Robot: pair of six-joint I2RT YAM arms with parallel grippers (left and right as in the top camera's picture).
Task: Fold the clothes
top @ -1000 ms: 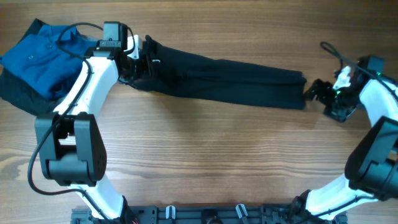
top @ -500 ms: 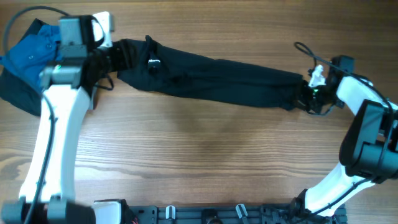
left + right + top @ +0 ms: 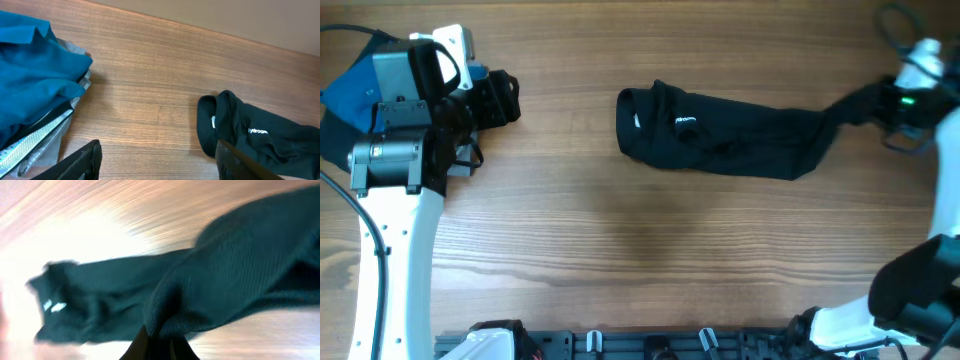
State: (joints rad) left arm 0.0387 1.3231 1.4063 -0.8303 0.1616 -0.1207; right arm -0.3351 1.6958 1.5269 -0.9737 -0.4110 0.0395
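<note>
The clothes, a black T-shirt (image 3: 730, 135), lie bunched in a long roll across the middle right of the wooden table, white neck label towards the left end. My right gripper (image 3: 875, 100) is shut on the shirt's right end, and that end is drawn out in a taut tail. The blurred right wrist view shows black fabric (image 3: 225, 270) pinched between the right gripper's (image 3: 156, 347) jaws. My left gripper (image 3: 512, 100) is open and holds nothing, well to the left of the shirt. In the left wrist view the left gripper (image 3: 160, 165) stands over bare wood, with the shirt (image 3: 260, 135) beyond its right finger.
A blue collared shirt (image 3: 350, 85) lies on darker garments at the far left; under the blue shirt (image 3: 35, 85) are grey striped garments (image 3: 40, 135). A black cable (image 3: 895, 15) loops at the top right. A black rack (image 3: 650, 345) runs along the front edge.
The right gripper has shut on the shirt's right end and dragged the whole shirt rightward. The left gripper has let go of the left end and opened wider.
</note>
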